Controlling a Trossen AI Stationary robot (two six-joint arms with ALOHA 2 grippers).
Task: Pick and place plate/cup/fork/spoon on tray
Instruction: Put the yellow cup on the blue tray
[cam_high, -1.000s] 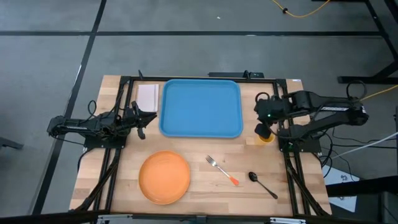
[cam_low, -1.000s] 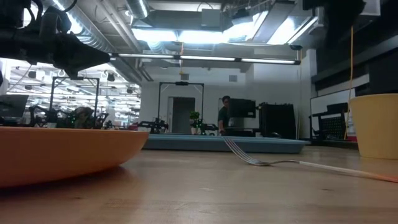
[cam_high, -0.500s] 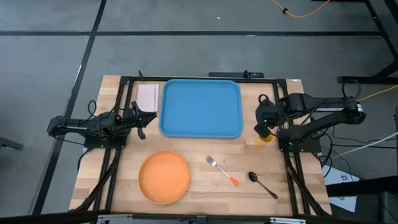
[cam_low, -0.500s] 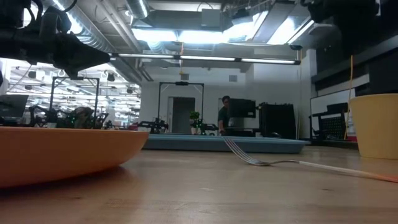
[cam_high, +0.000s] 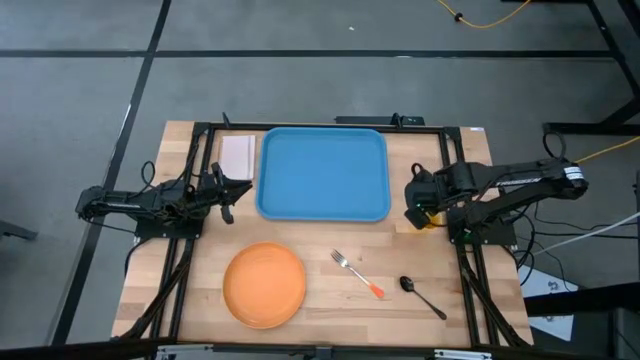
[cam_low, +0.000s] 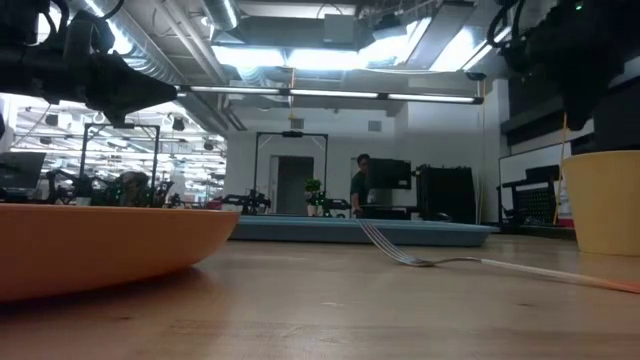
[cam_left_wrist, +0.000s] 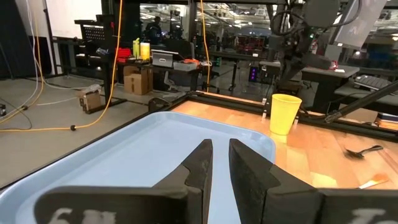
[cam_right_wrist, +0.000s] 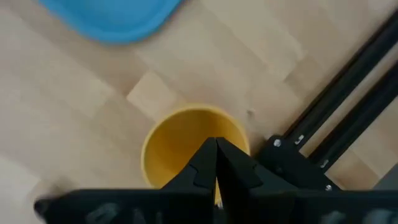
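Note:
The yellow cup (cam_right_wrist: 180, 134) stands upright on the wood just right of the blue tray (cam_high: 323, 172). My right gripper (cam_right_wrist: 216, 144) is shut and hovers above the cup's mouth, pointing down. It hides most of the cup in the high view (cam_high: 432, 222), and I see no touch. The orange plate (cam_high: 264, 285), the fork (cam_high: 358, 272) and the dark spoon (cam_high: 422, 296) lie flat on the near half of the table. My left gripper (cam_high: 228, 193) waits at the tray's left edge, slightly open and empty, level above the tray (cam_left_wrist: 124, 162).
A white pad (cam_high: 237, 155) lies left of the tray's far corner. Black frame rails (cam_high: 455, 170) run just right of the cup. Bare wood lies between the tray and the plate, fork and spoon.
My right gripper has moved toward the table's near edge and down, from beside the tray's right edge to over the cup. It now covers most of the cup in the high view. The cup has not moved.

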